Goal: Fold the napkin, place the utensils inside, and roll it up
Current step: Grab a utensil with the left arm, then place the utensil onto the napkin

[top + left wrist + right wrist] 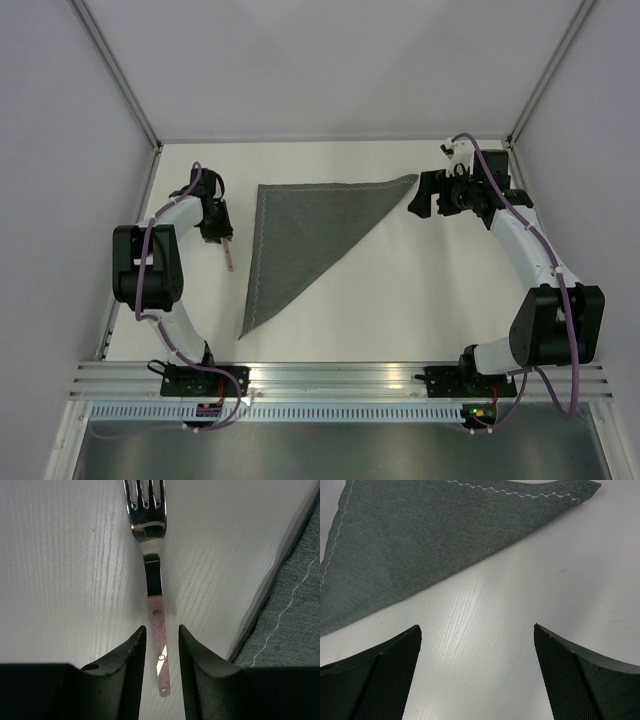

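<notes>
The napkin [305, 235] lies on the white table [400, 300] folded into a dark grey triangle, its long edge running from the far right corner to the near left point. A fork [229, 255] with a pinkish handle lies just left of it. In the left wrist view the fork [155, 580] points away, and the napkin's stitched hem [295, 605] shows at the right. My left gripper [162, 630] straddles the handle, closing, with a gap on each side. My right gripper [476, 627] hangs wide open and holds nothing, over bare table beside the napkin's right corner [435, 535]. In the top view it [418, 200] sits just right of that corner.
White enclosure walls with metal posts [120, 75] ring the table on three sides. An aluminium rail [340, 375] carrying both arm bases runs along the near edge.
</notes>
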{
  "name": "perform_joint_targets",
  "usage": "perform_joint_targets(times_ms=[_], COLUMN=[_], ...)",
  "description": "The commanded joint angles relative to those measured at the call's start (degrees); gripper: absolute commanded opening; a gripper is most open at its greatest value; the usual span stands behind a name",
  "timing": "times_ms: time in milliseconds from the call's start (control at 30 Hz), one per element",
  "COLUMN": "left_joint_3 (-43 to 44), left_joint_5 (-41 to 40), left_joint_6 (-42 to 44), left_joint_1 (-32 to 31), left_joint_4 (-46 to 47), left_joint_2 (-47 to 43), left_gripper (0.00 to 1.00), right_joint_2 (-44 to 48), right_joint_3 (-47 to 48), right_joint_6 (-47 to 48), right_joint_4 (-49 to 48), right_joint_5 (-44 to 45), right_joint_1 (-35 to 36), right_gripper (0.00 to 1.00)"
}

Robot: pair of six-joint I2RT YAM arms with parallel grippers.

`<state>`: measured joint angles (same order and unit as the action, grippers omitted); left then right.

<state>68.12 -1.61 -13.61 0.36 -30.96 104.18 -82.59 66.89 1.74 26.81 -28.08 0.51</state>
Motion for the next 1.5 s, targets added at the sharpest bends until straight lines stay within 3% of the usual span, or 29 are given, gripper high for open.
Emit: perform_joint_targets(times_ms=[0, 333, 567, 667, 700, 967, 1267, 1467], left_joint_3=[-0.53, 0.7, 0.7, 0.88, 0.96, 6.14, 10.37, 10.37], left_joint_5=[-2.09, -2.61, -3.49, -4.02, -4.02, 1.33, 14.78, 13.48], left_joint_6=[-2.65, -3.53, -3.36, -3.01, -2.83, 0.77, 11.22, 13.52], left_joint_1=[0.34, -1.94, -1.94, -1.94, -1.94, -3.78, -19.33, -29.71], left_joint_4=[0.46, 1.08, 1.43, 1.26, 1.25, 1.96, -1.38, -0.68], left_joint_2=[-2.05, 1.46, 2.61, 2.34, 2.08, -9.06, -10.85, -4.61], left_gripper=[0.37, 0.3, 0.18, 0.07, 0.02, 0.02, 0.02, 0.02], right_joint_2=[0.85, 1.64, 1.64, 1.46, 1.46, 1.2, 2.08, 2.17], right_joint_3=[1.57, 1.14, 1.13, 1.05, 1.05, 1.13, 0.52, 0.17], right_joint_6=[-0.07, -0.16, -0.16, -0.07, -0.07, -0.16, -0.07, -0.33], right_joint_4=[-0.35, -0.26, -0.35, -0.27, -0.35, -0.44, -1.32, -2.02], right_joint_5=[-0.31, -0.31, -0.23, -0.23, -0.23, -0.23, 0.21, 1.36], right_joint_1=[-0.08, -0.16, -0.16, -0.16, -0.16, -0.16, -0.16, -0.08], right_gripper=[0.98, 0.98, 0.98, 0.98, 0.98, 0.98, 0.98, 0.98])
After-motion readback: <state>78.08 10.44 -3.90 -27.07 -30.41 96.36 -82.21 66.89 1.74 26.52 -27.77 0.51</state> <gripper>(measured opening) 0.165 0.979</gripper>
